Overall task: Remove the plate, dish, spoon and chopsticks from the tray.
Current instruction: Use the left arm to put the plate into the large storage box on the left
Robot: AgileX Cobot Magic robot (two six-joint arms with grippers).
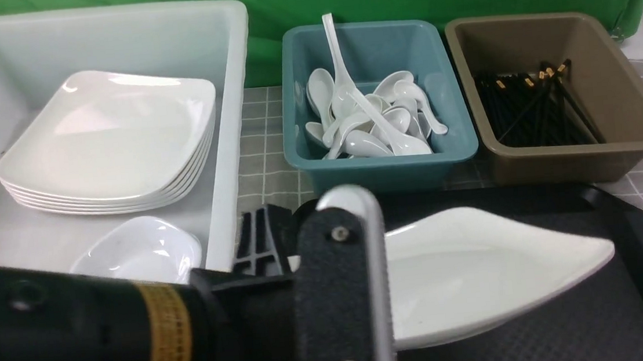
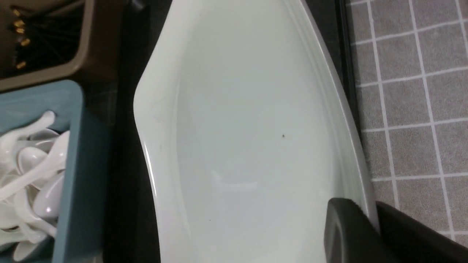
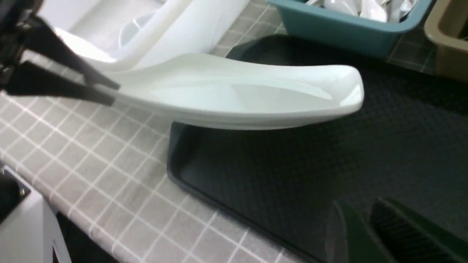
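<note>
The large white square plate (image 1: 481, 271) hangs tilted above the black tray (image 1: 629, 305), one corner pointing right. My left gripper (image 1: 370, 240) is shut on the plate's left rim. In the left wrist view its two dark fingers pinch the thin rim (image 2: 373, 215) of the plate (image 2: 248, 128). The right wrist view shows the plate (image 3: 237, 91) raised over the tray (image 3: 292, 175), with the left gripper (image 3: 106, 91) on its edge. My right gripper (image 3: 365, 215) hovers over the tray's near part, slightly open and empty. No dish, spoon or chopsticks show on the tray.
A white tub (image 1: 229, 124) at the left holds stacked square plates (image 1: 108, 141) and a small white dish (image 1: 141, 248). The teal tub (image 1: 384, 163) holds several white spoons (image 1: 368, 118). The brown tub (image 1: 581, 152) holds black chopsticks (image 1: 530, 110). Grey checked cloth covers the table.
</note>
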